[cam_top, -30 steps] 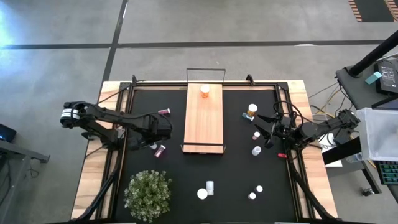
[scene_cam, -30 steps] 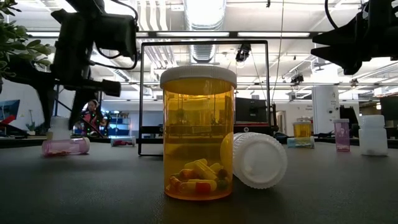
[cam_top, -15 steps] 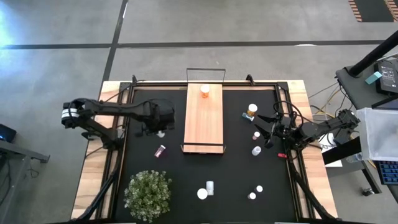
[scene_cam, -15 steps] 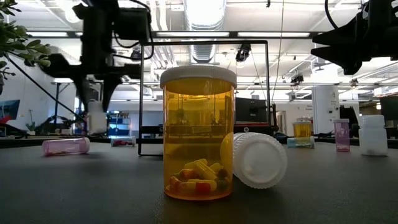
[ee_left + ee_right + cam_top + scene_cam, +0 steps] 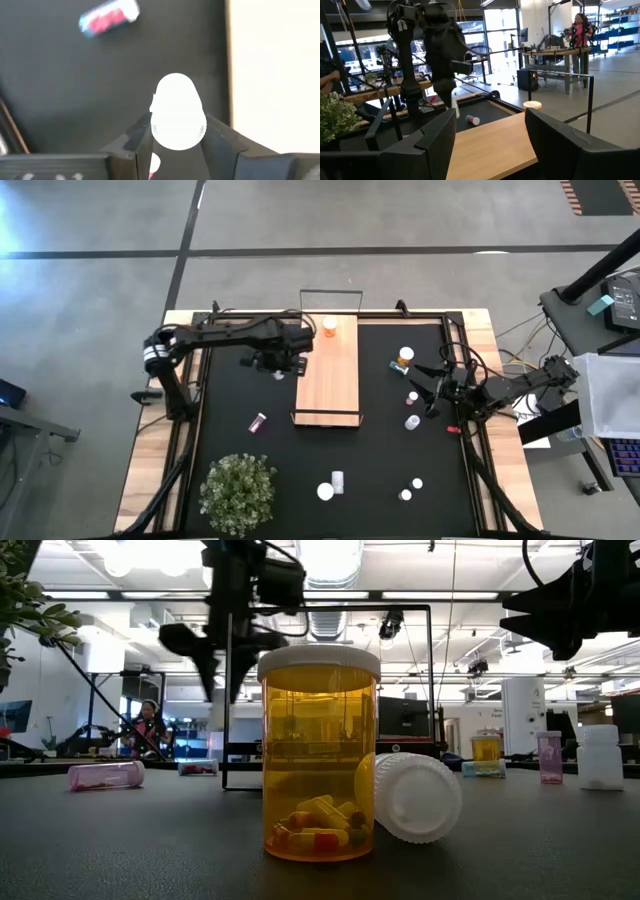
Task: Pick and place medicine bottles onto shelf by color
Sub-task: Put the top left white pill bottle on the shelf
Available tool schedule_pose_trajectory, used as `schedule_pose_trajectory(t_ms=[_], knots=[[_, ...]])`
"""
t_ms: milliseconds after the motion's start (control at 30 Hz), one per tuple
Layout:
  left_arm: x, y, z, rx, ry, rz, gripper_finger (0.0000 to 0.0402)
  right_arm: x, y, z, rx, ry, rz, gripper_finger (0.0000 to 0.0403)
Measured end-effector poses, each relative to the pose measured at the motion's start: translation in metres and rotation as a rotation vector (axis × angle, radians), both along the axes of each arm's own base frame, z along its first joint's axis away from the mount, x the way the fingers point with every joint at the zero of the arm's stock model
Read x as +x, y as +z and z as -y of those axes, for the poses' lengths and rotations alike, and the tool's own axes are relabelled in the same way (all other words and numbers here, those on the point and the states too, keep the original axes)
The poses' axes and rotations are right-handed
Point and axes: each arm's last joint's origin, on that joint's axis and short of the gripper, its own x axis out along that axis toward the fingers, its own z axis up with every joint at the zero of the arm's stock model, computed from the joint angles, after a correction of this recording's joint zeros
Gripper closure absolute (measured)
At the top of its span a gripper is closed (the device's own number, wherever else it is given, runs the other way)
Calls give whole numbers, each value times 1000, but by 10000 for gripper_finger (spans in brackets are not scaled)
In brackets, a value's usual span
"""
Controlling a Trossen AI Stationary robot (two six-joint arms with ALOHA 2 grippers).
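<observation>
Since a second ago the left gripper (image 5: 281,366) has swung from the mat's left side up to the shelf's (image 5: 330,395) left edge, carrying a white bottle (image 5: 178,112) clamped between its fingers (image 5: 142,135); the bottle hangs over the black mat (image 5: 380,450), just beside the wood. Right gripper (image 5: 432,390) waits over the mat's right side near several standing bottles, jaws apart, empty. One orange bottle (image 5: 329,327) already stands at the shelf's far end. A pink bottle (image 5: 258,421) lies on its side on the mat.

Handling guess: small rigid plastic, light, smooth and round, so likely to slip or twist. Best pinched across the body below the cap, as now. Release low and upright, since it tips easily.
</observation>
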Motion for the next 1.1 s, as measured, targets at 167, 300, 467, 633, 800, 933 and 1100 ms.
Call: schedule_pose_trajectory(t_ms=[167, 300, 467, 633, 800, 933, 1100], knots=[[18, 9, -9, 37, -98, 31, 281, 0, 0, 0, 0, 0, 0, 174], [33, 13, -16, 74, -184, 36, 281, 0, 0, 0, 0, 0, 0, 174], [51, 15, -22, 91, -280, 47, 280, 0, 0, 0, 0, 0, 0, 174], [66, 16, -27, 111, -365, 55, 279, 0, 0, 0, 0, 0, 0, 174], [75, 14, -32, 120, -421, 49, 279, 0, 0, 0, 0, 0, 0, 174], [83, 14, -36, 145, -491, 70, 279, 0, 0, 0, 0, 0, 0, 174], [91, 15, -38, 188, -585, 107, 279, 0, 0, 0, 0, 0, 0, 174]])
